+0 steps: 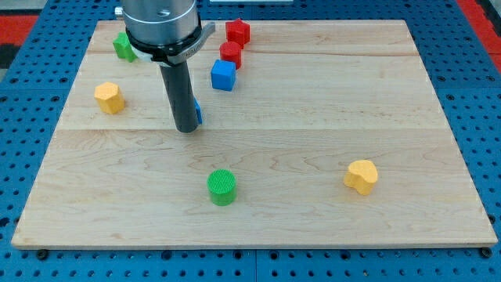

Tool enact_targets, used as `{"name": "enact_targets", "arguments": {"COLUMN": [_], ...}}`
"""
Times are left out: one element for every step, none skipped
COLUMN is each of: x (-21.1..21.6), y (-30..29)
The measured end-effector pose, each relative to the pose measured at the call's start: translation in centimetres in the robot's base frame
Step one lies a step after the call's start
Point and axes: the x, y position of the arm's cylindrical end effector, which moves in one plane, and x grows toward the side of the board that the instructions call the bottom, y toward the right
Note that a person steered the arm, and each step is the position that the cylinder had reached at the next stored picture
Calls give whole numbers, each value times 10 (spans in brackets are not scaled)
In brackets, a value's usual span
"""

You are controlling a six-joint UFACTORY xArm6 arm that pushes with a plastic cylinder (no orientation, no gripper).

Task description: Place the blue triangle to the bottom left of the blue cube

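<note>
Rod tip (187, 129) resting on the wooden surface (313, 102), pressed against a mostly hidden blue block (199, 114).

The arm carries no grasping tool, only the straight dark rod, so nothing is open, closed or gripped. The blue block shows only as a thin sliver at the rod's right edge; its shape cannot be made out. It lies below and to the left of the blue cube (223, 75), near it but apart. Above the cube stand a red cylinder (230, 53) and a red block (238, 32). A green block (123, 46) sits at upper left, a yellow block (109, 97) below it, a green cylinder (221, 187) at lower centre, and a second yellow block (361, 176) at lower right.
</note>
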Motion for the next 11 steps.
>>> {"name": "enact_targets", "arguments": {"x": [-10, -21, -24, -38, -61, -57, -48, -29, -18, -17, -17], "y": [-8, -17, -44, -53, -31, -12, -15, -33, -37, -49, -56]}}
